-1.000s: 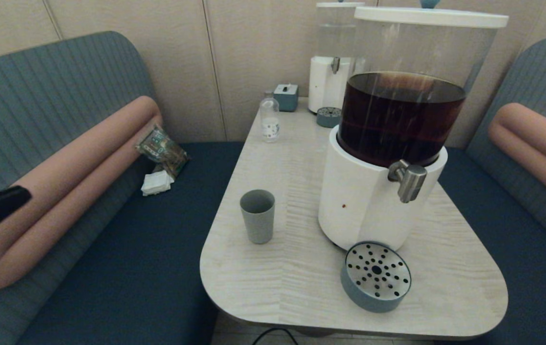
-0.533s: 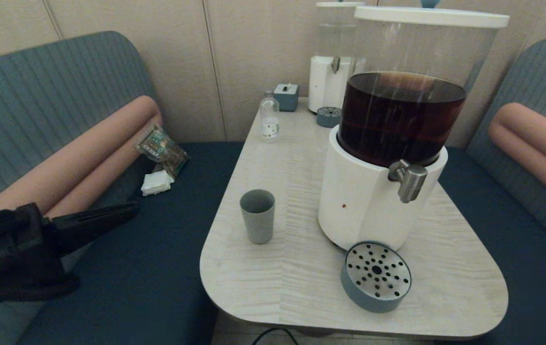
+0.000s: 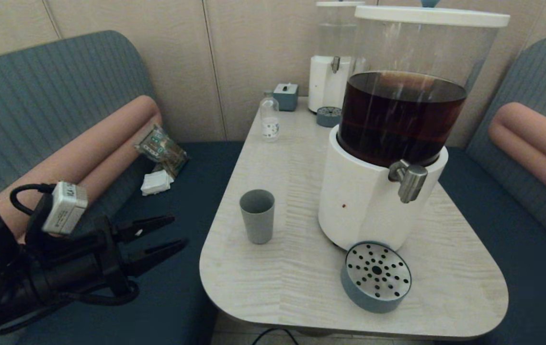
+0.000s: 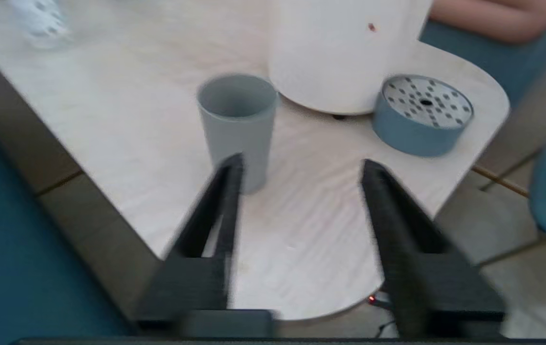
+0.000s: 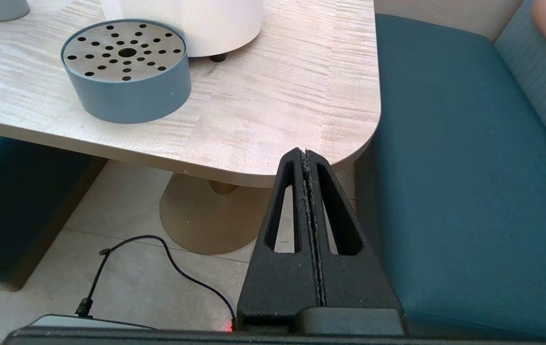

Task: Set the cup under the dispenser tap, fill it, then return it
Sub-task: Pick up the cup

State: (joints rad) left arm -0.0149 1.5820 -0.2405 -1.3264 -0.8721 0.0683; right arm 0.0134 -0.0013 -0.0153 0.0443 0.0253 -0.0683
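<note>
1. Since half a second ago, the left gripper (image 3: 172, 234) has been brought forward over the bench seat toward the table (image 3: 282, 287). One second ago only a dark tip was seen at the left edge. The things on the table have not been moved.
2. The fingers of the left gripper are spread wide, nothing is held between them, and they are pointed at the cup (image 3: 257, 216) but are well apart from it.
3. One cup is counted. It stands upright on the table, just beside the white base of the dark-drink dispenser (image 3: 383, 191), on the robot's left of it.
4. Two dispensers are counted: the big one with dark brown drink, and a smaller one with clear liquid (image 3: 333, 62) behind it. Two round drip trays are seen, one (image 3: 376, 277) in front of the big dispenser, one (image 3: 328, 116) before the small one.
5. The dispenser tap (image 3: 408, 179) is seen only in the head view. Nothing stands below it except the near drip tray, a little to the side.
6. One glass bottle (image 3: 269, 119) and one small blue box (image 3: 286, 96) are seen at the far side of the table.
7. The right gripper (image 5: 305, 154) is shown only in the right wrist view. It is pressed closed and empty, low beside the table corner.
8. In the left wrist view, the cup (image 4: 237, 129) appears just beyond one fingertip (image 4: 231, 167).
</note>
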